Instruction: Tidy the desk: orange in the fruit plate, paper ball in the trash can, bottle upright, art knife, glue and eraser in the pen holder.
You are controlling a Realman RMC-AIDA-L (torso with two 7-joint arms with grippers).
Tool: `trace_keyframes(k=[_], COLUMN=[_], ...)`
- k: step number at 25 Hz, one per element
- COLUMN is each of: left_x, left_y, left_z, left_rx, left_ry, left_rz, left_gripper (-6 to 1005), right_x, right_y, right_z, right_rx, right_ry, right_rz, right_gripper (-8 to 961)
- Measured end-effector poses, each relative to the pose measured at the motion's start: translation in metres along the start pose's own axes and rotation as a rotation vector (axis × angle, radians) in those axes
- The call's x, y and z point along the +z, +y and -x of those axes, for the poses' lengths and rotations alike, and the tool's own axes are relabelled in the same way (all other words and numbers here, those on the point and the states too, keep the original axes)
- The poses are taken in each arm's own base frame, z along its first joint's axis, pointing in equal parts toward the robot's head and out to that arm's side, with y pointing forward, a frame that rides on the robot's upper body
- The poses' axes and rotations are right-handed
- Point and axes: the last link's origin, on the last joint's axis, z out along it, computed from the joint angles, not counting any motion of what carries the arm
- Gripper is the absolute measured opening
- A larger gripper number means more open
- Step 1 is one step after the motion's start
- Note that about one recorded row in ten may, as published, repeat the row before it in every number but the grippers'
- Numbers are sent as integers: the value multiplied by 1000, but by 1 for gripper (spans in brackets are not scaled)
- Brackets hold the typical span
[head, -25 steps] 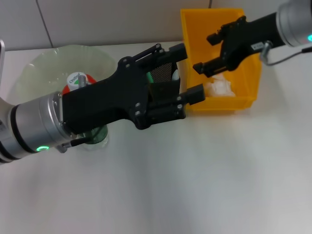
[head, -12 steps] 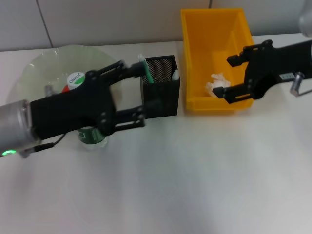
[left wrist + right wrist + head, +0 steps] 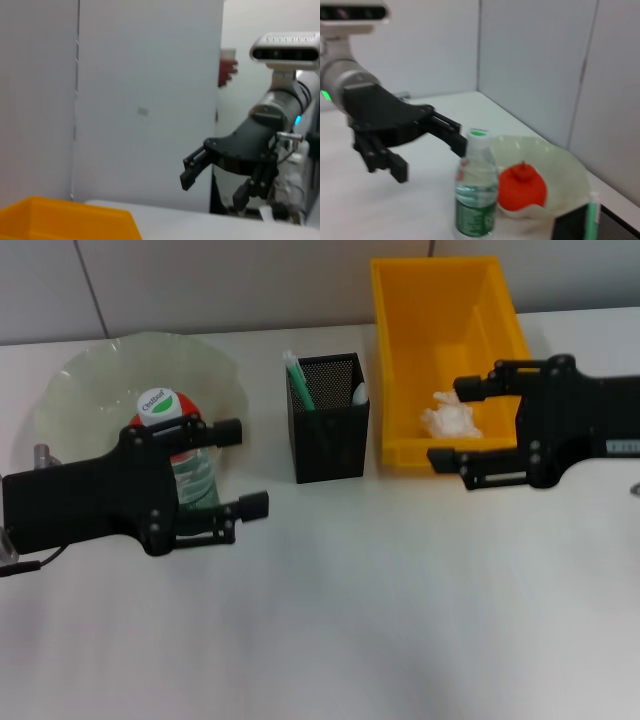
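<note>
The bottle (image 3: 168, 406) stands upright with a white cap at the fruit plate's (image 3: 90, 380) near rim. The orange (image 3: 522, 187) lies in the pale green plate, mostly hidden in the head view. My left gripper (image 3: 243, 466) is open beside the bottle (image 3: 476, 195) and holds nothing. The paper ball (image 3: 450, 418) lies in the yellow trash can (image 3: 440, 300). My right gripper (image 3: 455, 422) is open by the can's near right corner. The black mesh pen holder (image 3: 328, 435) holds a green stick (image 3: 298, 380) and a white item (image 3: 358, 393); art knife, glue and eraser cannot be told apart.
The white desk runs to a grey panelled wall behind the plate and trash can. In the right wrist view my left gripper (image 3: 432, 157) shows by the bottle. The left wrist view shows my right gripper (image 3: 212, 192) and the trash can's rim (image 3: 65, 220).
My left gripper has drawn back leftward from the pen holder to beside the bottle. My right gripper has pulled back from over the trash can to its near right corner.
</note>
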Motion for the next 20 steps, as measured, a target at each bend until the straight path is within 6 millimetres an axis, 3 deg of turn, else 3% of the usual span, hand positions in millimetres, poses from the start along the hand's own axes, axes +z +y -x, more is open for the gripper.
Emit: trace_keyframes(k=[8, 13, 20], left_x=[0, 3, 8], left_y=[2, 6, 6], left_z=[-1, -15, -15], left_rx=[8, 57, 62], left_ry=[-45, -101, -174], left_rz=[28, 80, 111], left_gripper=[821, 821, 822], right_x=[7, 17, 28], right_y=[13, 23, 27], right_z=[-32, -50, -61], right_rx=[65, 73, 91], right_ry=[-138, -154, -167], right_rz=[134, 219, 282], right_gripper=[787, 787, 787])
